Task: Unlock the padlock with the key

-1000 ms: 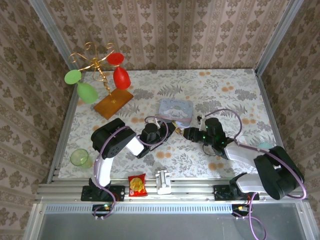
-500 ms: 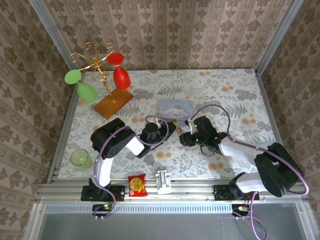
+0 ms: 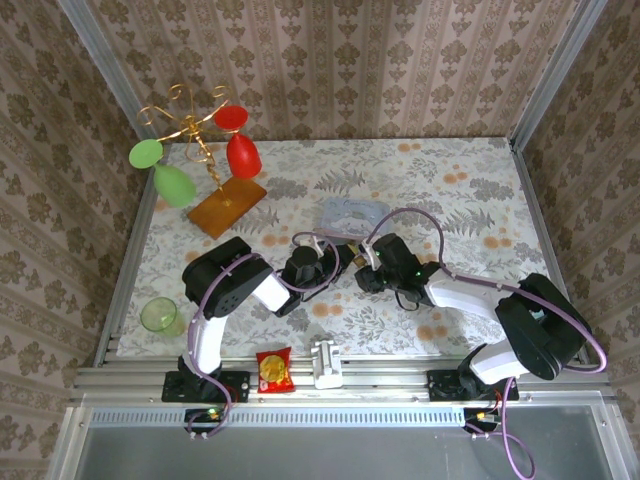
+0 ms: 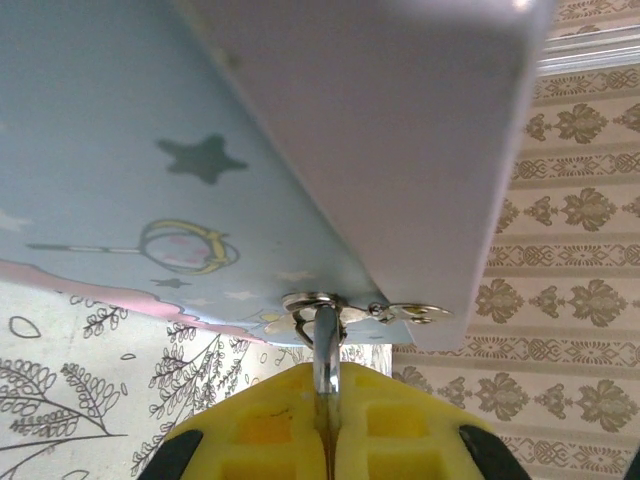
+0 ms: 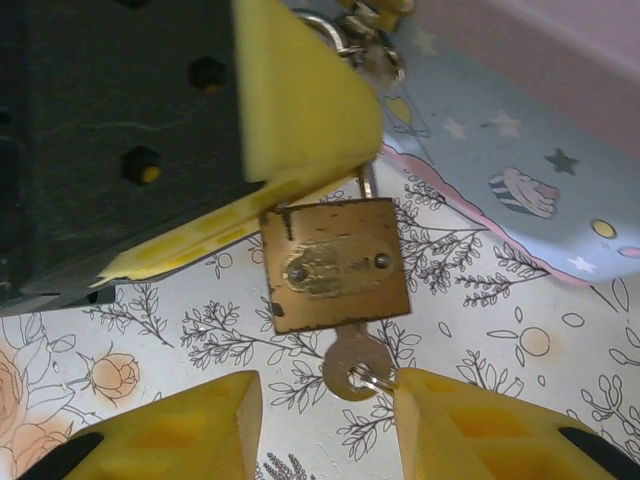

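One padlock [image 5: 335, 265], just above spread right fingers [image 5: 460, 430]

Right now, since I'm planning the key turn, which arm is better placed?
Right. The right gripper is open around the key under the padlock; the left gripper is shut on the shackle, steadying it.

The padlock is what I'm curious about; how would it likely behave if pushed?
The padlock looks like solid brass, so probably rigid and heavy for its size. Pinched by its thin shackle in the left tool, it would likely swing or twist when pushed.
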Controlling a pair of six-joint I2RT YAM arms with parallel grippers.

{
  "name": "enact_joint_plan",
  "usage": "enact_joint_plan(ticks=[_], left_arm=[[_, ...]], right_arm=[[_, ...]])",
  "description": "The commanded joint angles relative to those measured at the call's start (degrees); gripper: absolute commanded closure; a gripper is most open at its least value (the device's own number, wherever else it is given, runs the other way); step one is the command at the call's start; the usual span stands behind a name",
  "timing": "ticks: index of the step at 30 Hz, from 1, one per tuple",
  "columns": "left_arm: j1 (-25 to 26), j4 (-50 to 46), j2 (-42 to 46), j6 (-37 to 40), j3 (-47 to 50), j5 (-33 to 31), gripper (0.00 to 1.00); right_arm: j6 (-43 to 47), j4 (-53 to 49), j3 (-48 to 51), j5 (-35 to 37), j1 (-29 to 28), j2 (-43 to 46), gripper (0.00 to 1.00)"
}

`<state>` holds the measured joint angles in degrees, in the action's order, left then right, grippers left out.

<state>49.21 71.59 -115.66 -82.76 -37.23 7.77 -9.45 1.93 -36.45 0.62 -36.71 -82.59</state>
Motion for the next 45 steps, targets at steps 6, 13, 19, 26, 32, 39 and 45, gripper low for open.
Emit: enact_joint_plan(ticks=[6,13,19,26,32,39,45], left_arm=[[0.58,4.01,2.54,-1.66,-1.54,1.59,1.0],[0.62,3.99,2.8,-1.47,-1.28,1.69,1.0],[0.42,3.91,2.89,-1.07,0.29,1.23,0.98],[0.36,3.82,2.87,1.0,1.63,0.47,0.97],[-0.41,3.64,3.27,4.07,3.74,-0.74,0.95],[-0.36,3.56,0.95,5.82,4.36,-1.27,0.95],[-0.22,2.67,1.89,10.45,5.43,-2.5,0.89]], right_arm=[[3.43,2.01,-2.24,4.71,-0.56,-2.58,0.74],[1.58,4.15,-0.78,0.24,0.0,-1.84,0.85],[-5.16,9.93,3.1,-14.02,5.26,0.21,0.89],[-13.93,18.48,7.51,-27.26,10.19,-0.6,0.89],[-19.95,25.74,10.74,-35.24,13.54,-2.38,0.89],[-22.63,28.52,10.93,-39.22,15.04,-5.04,0.89],[-30.19,34.12,11.75,-43.75,17.86,-8.41,0.89]])
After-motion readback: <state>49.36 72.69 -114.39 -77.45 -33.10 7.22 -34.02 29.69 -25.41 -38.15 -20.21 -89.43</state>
